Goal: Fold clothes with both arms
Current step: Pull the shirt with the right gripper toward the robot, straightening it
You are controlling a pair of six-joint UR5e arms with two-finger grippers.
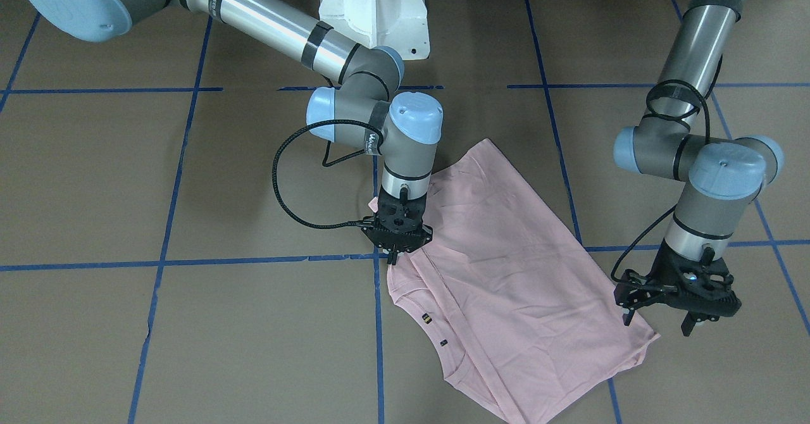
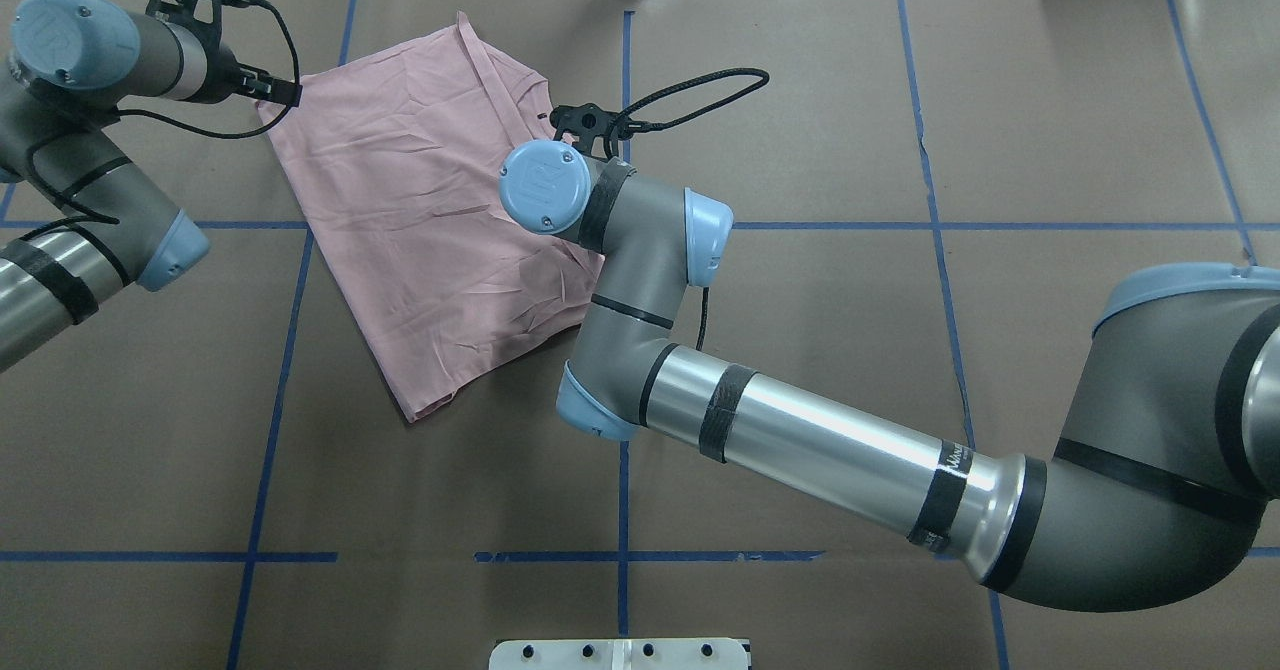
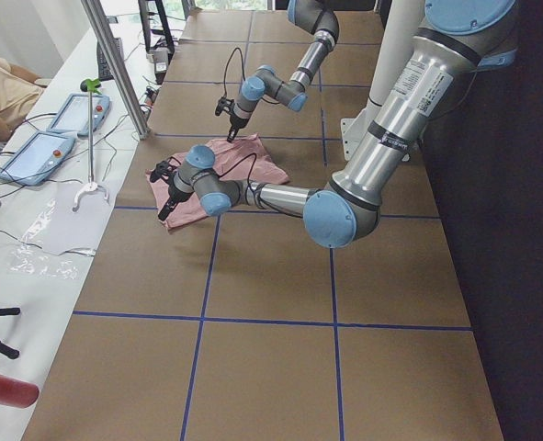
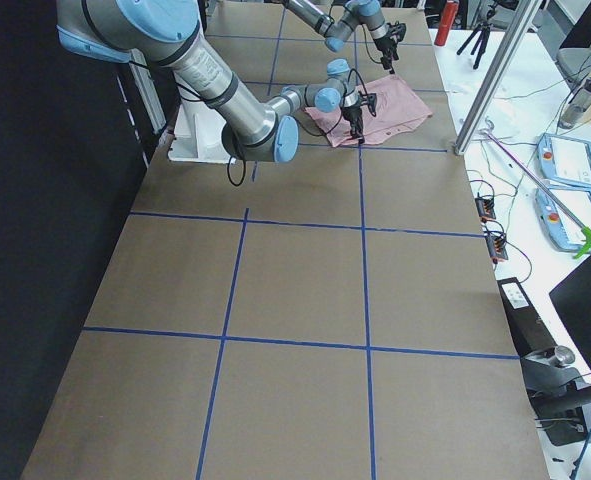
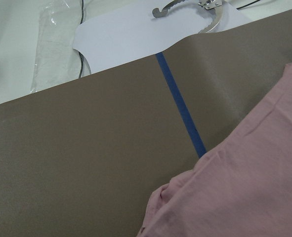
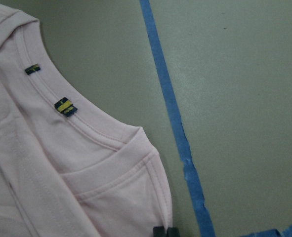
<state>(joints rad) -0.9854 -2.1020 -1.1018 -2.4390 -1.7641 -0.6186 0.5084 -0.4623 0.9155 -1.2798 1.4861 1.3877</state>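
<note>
The pale pink T-shirt [image 1: 506, 272] lies flat on the brown table, folded lengthwise, with its collar and two small dark tags [image 6: 66, 107] facing the operators' side. The print is hidden. My right gripper [image 1: 393, 258] points down at a slant at the shoulder corner. Its fingertips [image 6: 165, 231] are pressed together on the fabric edge of the shirt [image 6: 62, 163]. My left gripper [image 1: 657, 324] hovers over the hem corner, fingers spread wide with nothing between them. The left wrist view shows the shirt's edge [image 5: 244, 187] and no fingers.
Blue tape lines [image 1: 378, 323] cross the table, one running past the shirt's shoulder [image 6: 175, 123]. The white pedestal [image 1: 373, 6] stands at the robot's side. Beyond the far edge are a bench with white paper [image 5: 136, 34], tablets [image 3: 32, 152] and a person's sleeve [image 3: 0, 87].
</note>
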